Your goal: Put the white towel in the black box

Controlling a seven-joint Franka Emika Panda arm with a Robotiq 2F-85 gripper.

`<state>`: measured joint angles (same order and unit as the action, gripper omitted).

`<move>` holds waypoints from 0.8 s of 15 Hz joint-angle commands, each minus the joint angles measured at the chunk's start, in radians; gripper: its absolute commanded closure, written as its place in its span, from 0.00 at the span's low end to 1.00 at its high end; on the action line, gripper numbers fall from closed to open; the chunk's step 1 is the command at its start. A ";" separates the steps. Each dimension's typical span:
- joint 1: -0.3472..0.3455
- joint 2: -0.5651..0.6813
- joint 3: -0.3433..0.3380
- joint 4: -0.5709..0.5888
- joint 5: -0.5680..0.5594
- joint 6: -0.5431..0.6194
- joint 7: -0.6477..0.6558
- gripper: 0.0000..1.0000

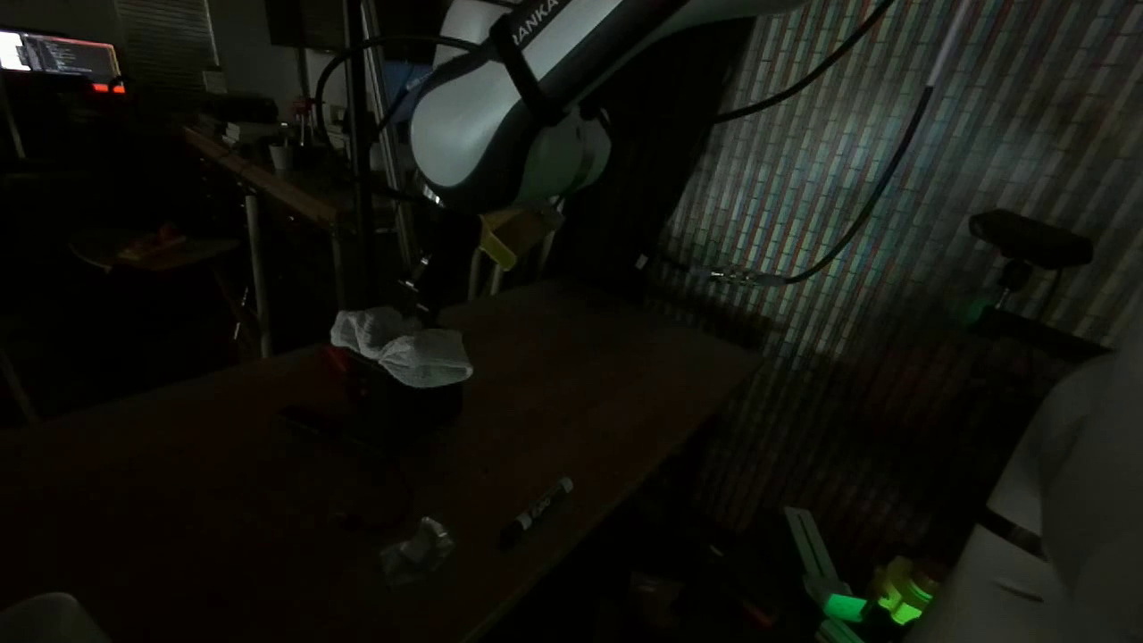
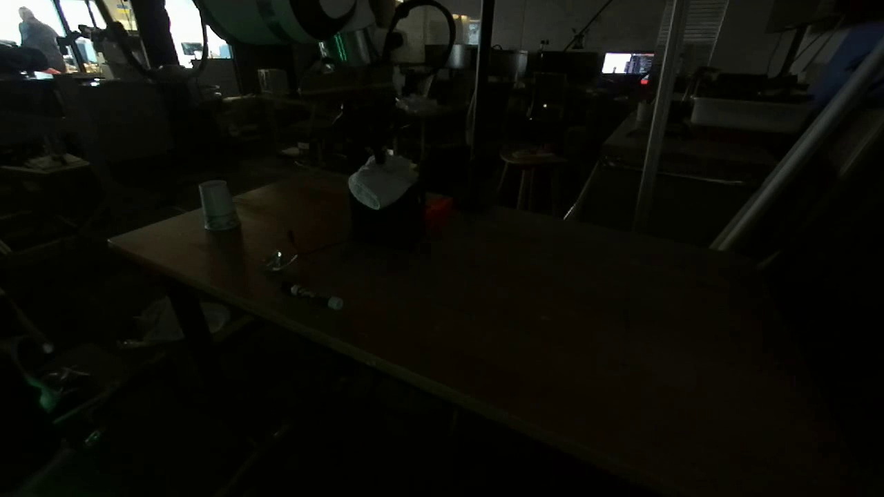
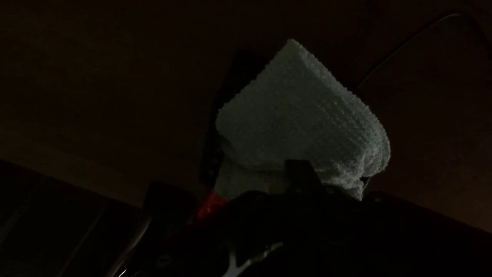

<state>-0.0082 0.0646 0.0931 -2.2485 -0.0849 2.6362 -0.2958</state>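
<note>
The scene is very dark. The white towel (image 1: 429, 359) lies folded and bunched over the top of the black box (image 1: 409, 418), bulging above its rim and dented in the middle, as both exterior views show. In the wrist view the towel (image 3: 292, 111) covers most of the box, leaving only a strip of the box's dark side (image 3: 212, 154) visible. My gripper (image 3: 298, 165) points down at the towel's central crease, its fingers together. Whether any cloth is pinched between the fingertips cannot be seen. The inside of the box is hidden under the cloth.
A red object (image 2: 438, 210) sits against the box. Elsewhere on the table are a marker (image 1: 538, 512), a crumpled clear wrapper (image 1: 418, 549) and an upturned cup (image 2: 218, 206). A thin cable (image 3: 407, 42) runs from near the box. The table's front edge (image 2: 373, 362) shows in an exterior view.
</note>
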 commanded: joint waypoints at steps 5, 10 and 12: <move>0.040 -0.022 -0.014 0.029 -0.062 0.046 0.088 1.00; 0.036 0.042 -0.032 0.090 -0.173 0.035 0.119 1.00; 0.035 0.080 -0.042 0.118 -0.186 0.033 0.125 1.00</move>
<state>0.0165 0.0849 0.0738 -2.1931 -0.2313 2.6656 -0.1987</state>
